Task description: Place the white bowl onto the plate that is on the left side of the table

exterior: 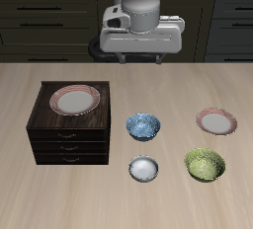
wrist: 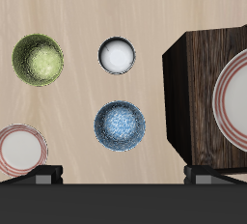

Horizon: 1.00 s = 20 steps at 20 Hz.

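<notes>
White bowl (exterior: 144, 168): nearest the table's front edge, a small round dish with a greyish-silver sheen, standing upright and alone on the pale wood-grain table (exterior: 126, 205). It sits just in front of the blue-patterned bowl (exterior: 143, 126) and beside the green bowl (exterior: 205, 164), touching neither.

Handling: it looks rigid, smooth-glazed and light, so likely slippery and liable to chip if dropped. A pinch across one side of the rim, one finger inside and one outside, seems the surest hold.

Target plate (exterior: 216, 121): shallow, round, white with a pinkish-red ring, lying flat on the left side of the table, farther back than the green bowl and bare.

Other plate (exterior: 75, 100): same ringed pattern, resting atop a dark wooden cabinet (exterior: 69, 139) with stacked drawers; not the one wanted.

Neighbouring bowls: the blue one is speckled and mid-sized; the green one is larger, mottled and matte.

Gripper (exterior: 138, 53): poised high over the back of the table, well apart from every dish, fingers (wrist: 43, 174) spread wide in the wrist view with nothing between them.

Progress: judged from this, the reach toward the bowl has not yet begun.
</notes>
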### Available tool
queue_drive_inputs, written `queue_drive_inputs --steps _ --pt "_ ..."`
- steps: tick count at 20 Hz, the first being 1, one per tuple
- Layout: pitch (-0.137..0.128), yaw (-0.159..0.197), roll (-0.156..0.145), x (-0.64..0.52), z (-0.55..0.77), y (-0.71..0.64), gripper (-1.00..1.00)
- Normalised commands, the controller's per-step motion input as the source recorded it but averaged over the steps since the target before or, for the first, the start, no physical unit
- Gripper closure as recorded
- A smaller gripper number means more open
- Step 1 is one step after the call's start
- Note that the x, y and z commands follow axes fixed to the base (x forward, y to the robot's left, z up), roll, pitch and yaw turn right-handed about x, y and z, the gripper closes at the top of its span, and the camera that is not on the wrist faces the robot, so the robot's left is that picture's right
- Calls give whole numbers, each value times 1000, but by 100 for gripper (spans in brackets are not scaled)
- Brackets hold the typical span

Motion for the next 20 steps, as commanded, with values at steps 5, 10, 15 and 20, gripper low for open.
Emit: queue_drive_inputs --steps 5,10,15,20 --pt "-6 28 -5 296 41 147 -100" --pt "3 7 -1 329 -24 163 -100" --pt "-17 13 1 251 -15 71 -100" --pt "-15 20 4 215 19 35 -100"
